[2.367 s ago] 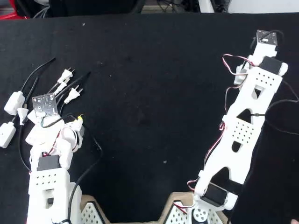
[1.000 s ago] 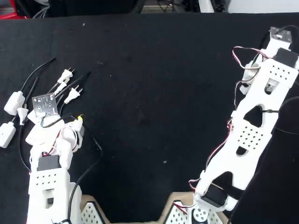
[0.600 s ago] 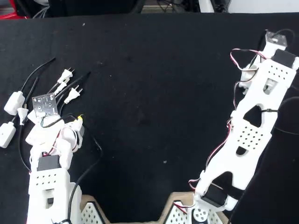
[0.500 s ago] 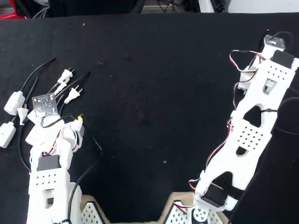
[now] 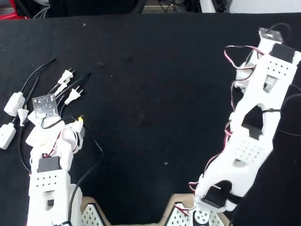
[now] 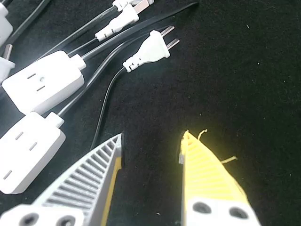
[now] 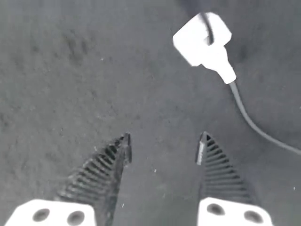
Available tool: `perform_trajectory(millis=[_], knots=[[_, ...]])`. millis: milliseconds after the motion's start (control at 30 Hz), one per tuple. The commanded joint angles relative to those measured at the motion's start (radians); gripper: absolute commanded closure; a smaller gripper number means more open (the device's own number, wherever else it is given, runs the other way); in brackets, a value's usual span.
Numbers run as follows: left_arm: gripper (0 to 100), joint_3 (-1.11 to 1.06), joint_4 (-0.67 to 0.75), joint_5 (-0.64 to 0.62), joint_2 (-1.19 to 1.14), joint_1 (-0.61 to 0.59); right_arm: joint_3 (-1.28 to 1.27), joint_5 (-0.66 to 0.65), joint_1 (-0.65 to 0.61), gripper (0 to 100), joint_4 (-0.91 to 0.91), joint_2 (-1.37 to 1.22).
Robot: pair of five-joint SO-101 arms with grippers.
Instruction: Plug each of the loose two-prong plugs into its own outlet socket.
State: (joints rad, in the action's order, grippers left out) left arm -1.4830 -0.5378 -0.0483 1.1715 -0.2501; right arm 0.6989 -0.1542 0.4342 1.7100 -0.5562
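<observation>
Four loose two-prong plugs (image 5: 68,74) (image 5: 61,87) (image 5: 73,95) lie at the table's left on black cables. Beside them are white outlet sockets (image 5: 14,103) (image 5: 7,134). In the left wrist view my left gripper (image 6: 150,141) is open just above the cloth, with nothing between its fingers. One plug (image 6: 148,47) lies ahead of it and two sockets (image 6: 44,80) (image 6: 28,148) lie to one side. My right gripper (image 7: 163,141) is open and empty over bare cloth at the far right. A white block on a thin cable (image 7: 203,40) lies ahead of it.
The black cloth (image 5: 150,94) covers the whole table, with wide free room in the middle. The left arm (image 5: 47,141) stands at the front left. The right arm (image 5: 254,122) stretches toward the back right corner. Black cables (image 5: 89,160) trail near the left arm.
The right arm swung out toward the right edge, then came back left and slightly forward. The left arm, plugs and sockets have not moved.
</observation>
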Motion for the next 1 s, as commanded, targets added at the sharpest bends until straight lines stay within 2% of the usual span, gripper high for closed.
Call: perform_trajectory(millis=[0,133,333,600,967], knots=[[80,0.012,0.015,0.005,0.015,0.012,-0.186,-0.012,-0.015,78.3,-0.172,0.197],[80,0.01,0.015,0.005,0.015,0.012,-0.417,-0.014,0.005,78.3,-0.436,0.245],[80,0.01,0.015,0.005,0.015,0.012,-0.576,-0.014,0.028,78.3,-0.644,0.245],[80,0.012,0.015,0.005,0.015,0.012,-0.627,-0.014,0.055,78.3,-0.758,0.245],[80,0.012,0.015,0.005,0.015,0.012,-0.748,-0.014,0.038,78.3,-1.016,0.243]])
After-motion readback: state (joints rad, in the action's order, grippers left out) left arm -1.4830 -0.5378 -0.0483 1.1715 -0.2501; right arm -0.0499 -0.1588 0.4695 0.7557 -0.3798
